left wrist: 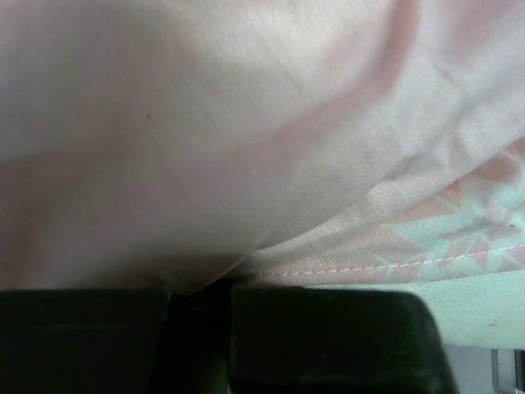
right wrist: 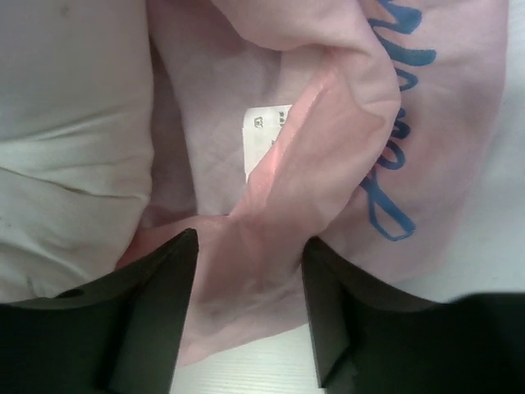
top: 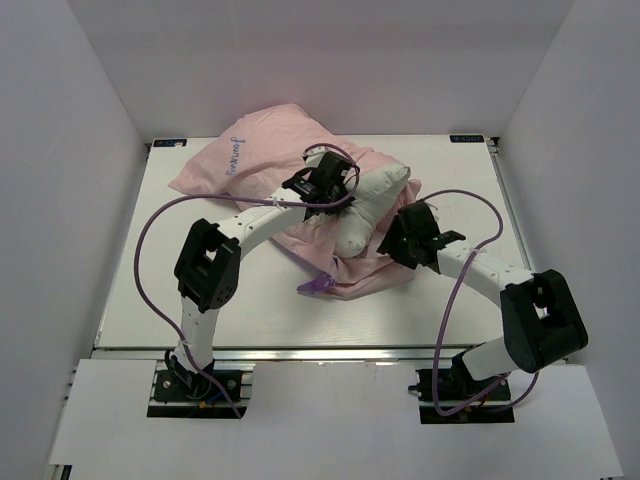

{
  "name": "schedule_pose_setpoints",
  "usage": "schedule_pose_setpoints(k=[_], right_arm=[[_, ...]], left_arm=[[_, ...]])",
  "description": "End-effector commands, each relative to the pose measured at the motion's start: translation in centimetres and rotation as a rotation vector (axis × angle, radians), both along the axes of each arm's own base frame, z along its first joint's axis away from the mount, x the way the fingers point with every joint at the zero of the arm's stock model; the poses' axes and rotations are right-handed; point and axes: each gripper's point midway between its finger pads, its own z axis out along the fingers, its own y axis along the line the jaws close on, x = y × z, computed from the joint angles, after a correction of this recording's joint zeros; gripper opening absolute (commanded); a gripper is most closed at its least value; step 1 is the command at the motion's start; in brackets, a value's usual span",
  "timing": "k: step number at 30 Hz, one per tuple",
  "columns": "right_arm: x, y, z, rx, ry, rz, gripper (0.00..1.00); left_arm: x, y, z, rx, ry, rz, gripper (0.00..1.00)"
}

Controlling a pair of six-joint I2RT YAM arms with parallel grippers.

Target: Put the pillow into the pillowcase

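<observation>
Right gripper (right wrist: 248,246): your jaws stand wide, straddling a raised fold of the case (right wrist: 328,189) without pinching it, so nothing is held. It sits at the near right of the bundle, just beside the pillow (right wrist: 66,123), likely placed to catch the edge of the case's mouth.
Left gripper (left wrist: 199,294): the fingers are pressed together on a tuck of pink cloth, so you have the case here. In the top view it reaches over the middle of the bundle. That hold probably lifts the upper layer so the mouth gapes.
Purple corner (top: 318,285): a tip of the case's printed face pokes toward you on the table (top: 200,300).
Pillow: it lies mid-table, with its white near end bare between your two grippers. The rest seems to run under pink cloth, so judge it partly in.
Label (right wrist: 267,139): a white sewn tag shows inside the fold, which hints that you are at the mouth or an inner seam.
Case, far part: it bulges toward the back left, pink side up, with lettering (top: 238,150) showing. You cannot tell what fills it.
Next: close the right gripper on the hem and draw it over the bare end.
</observation>
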Motion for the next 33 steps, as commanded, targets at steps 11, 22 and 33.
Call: schedule_pose_setpoints(k=[11, 22, 33], right_arm=[[1.6, 2.8, 4.8, 0.108, -0.158, 0.167, 0.00], [-5.9, 6.5, 20.5, 0.480, -0.618, 0.549, 0.00], [-0.8, 4.5, 29.3, 0.418, -0.844, 0.321, 0.00]], left_arm=[[5.1, 4.4, 4.5, 0.071, -0.191, 0.176, 0.00], [7.3, 4.4, 1.6, 0.066, -0.117, 0.347, 0.00], [-3.9, 8.5, -2.7, 0.259, 0.013, 0.236, 0.07]])
